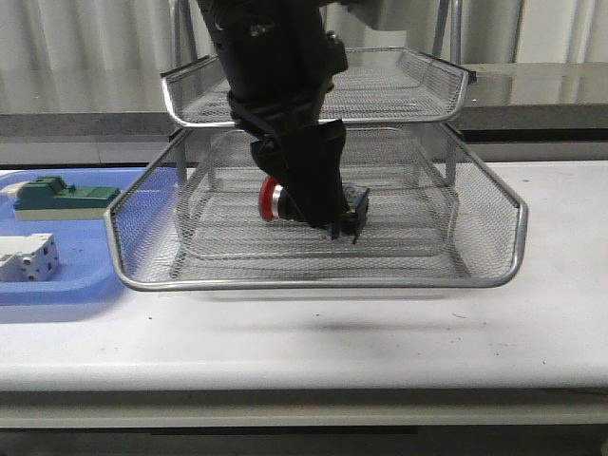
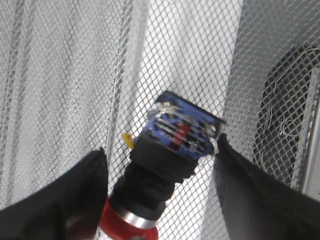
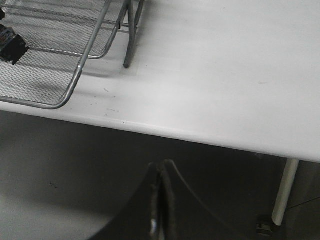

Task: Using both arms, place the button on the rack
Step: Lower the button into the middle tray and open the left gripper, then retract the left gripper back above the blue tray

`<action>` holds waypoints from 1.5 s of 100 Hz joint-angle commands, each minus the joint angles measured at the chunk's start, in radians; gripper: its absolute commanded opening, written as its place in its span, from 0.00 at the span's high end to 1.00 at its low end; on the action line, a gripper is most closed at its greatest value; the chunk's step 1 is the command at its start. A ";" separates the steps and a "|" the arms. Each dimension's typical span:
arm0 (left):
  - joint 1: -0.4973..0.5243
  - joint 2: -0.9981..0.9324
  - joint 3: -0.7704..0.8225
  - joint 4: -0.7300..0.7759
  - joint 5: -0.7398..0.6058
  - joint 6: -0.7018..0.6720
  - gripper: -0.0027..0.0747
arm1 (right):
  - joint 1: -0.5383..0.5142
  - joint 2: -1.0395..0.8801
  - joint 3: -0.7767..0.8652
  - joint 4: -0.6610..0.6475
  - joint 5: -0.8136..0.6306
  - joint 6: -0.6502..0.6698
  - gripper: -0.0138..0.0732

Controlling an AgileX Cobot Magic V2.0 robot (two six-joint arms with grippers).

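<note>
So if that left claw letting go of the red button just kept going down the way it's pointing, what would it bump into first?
Most likely the mesh floor of the pulled-out tray on the rack. The left gripper points down into it, letting go of the button, and the left wrist view shows only mesh beyond. How close is unclear.

White table (image 1: 313,332) up front, lightly scuffed, one pale leg (image 3: 285,192) dropping to a grey floor (image 3: 60,175); behind it, a grey ledge (image 1: 541,100) under pale curtains (image 1: 85,38).
</note>
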 commanded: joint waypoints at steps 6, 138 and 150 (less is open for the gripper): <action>-0.008 -0.062 -0.037 -0.010 -0.009 -0.039 0.36 | -0.005 0.008 -0.032 0.005 -0.061 0.001 0.92; 0.561 -1.159 0.721 0.043 -0.333 -0.459 0.37 | -0.005 0.008 -0.032 0.005 -0.061 0.001 0.92; 0.567 -1.311 0.875 0.024 -0.442 -0.497 0.37 | -0.005 0.008 -0.032 0.005 -0.061 0.001 0.92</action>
